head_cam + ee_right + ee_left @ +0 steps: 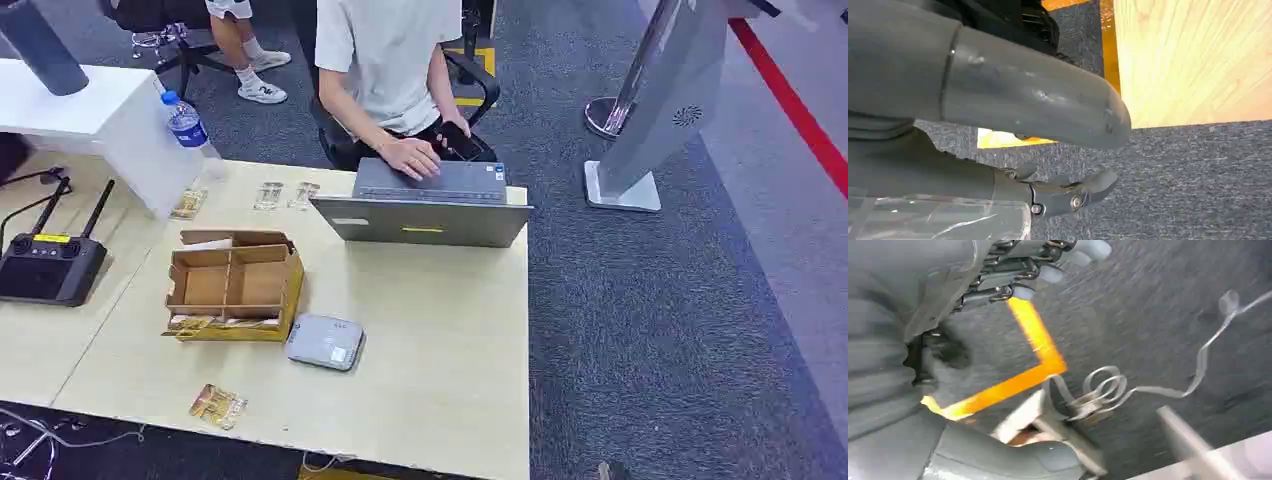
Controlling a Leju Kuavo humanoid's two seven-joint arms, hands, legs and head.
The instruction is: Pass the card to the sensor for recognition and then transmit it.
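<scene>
While both hands hang empty, fingers loose, I judge the card (218,406) on the table (440,330) thin, slippery; pinch its edge.

No text, brand or number can be read in any view. The water bottle (188,124) at the upper left has a blue label too small to make out, the laptop (425,218) lid bears a blank yellow strip, and the remote controller (48,266) a small unreadable yellow tag
</scene>
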